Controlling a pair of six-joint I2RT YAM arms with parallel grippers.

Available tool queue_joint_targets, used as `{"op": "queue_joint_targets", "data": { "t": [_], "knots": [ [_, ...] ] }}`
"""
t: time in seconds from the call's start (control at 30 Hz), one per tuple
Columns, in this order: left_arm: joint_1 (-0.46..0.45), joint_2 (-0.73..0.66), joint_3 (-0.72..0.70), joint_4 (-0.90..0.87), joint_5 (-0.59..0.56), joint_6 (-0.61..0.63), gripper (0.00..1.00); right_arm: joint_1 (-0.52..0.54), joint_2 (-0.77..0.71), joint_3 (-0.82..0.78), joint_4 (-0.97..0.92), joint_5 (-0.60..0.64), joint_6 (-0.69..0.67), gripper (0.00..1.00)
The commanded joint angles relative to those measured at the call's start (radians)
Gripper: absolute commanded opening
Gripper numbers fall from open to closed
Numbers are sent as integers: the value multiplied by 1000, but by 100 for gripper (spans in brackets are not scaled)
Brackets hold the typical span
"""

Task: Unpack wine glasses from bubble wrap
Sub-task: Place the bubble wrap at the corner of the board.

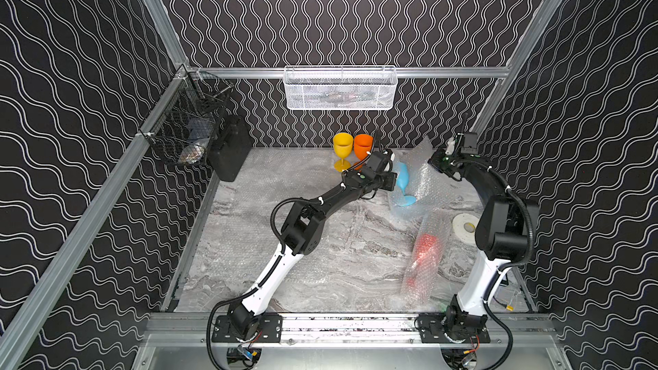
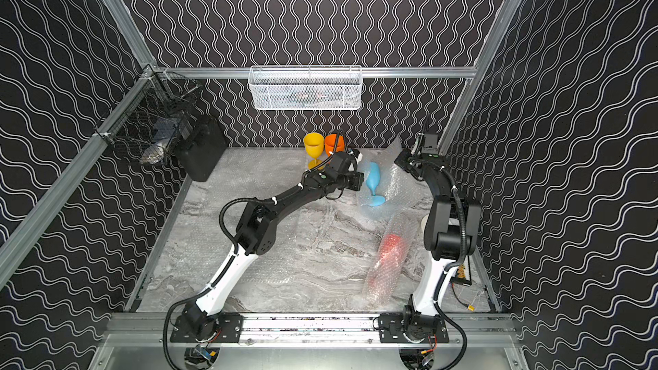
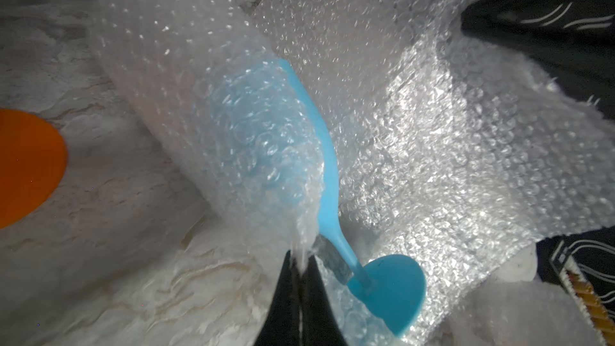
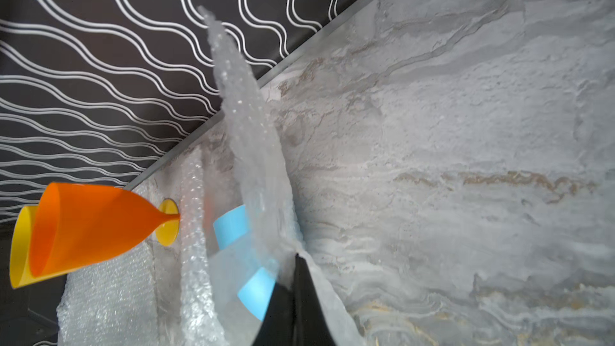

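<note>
Axis of light blue goblet (image 1: 404, 181) runs top-to-bottom in frame; your left fingers (image 3: 293, 281), nearer, and right fingers (image 4: 306, 291) flank it, both clenched on bubble wrap (image 1: 425, 181).

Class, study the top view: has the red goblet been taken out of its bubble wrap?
No, the red goblet lies on its side, enclosed in a bubble wrap tube.

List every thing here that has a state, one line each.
yellow glass: unwrapped, upright.
orange glass: unwrapped, upright.
light blue glass: on its side, partly uncovered.
red glass: lying down, rolled in its own tube of wrap.
bubble wrap: opened round the light blue glass, held at two edges.
left hand: shut on the bubble wrap.
right hand: shut on the bubble wrap.
</note>
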Motion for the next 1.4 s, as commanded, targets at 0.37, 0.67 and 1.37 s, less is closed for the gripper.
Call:
{"op": "queue_joint_targets", "data": {
  "t": [0.37, 0.67, 1.37],
  "knots": [
    [1, 117, 118, 157, 13, -133, 0, -117, 140, 133, 44, -56, 45, 3],
    [1, 141, 132, 191, 2, -141, 0, -175, 205, 199, 36, -74, 54, 4],
    [5, 82, 0, 233, 4, -123, 39, -224, 221, 183, 17, -79, 56, 17]
  ]
}}
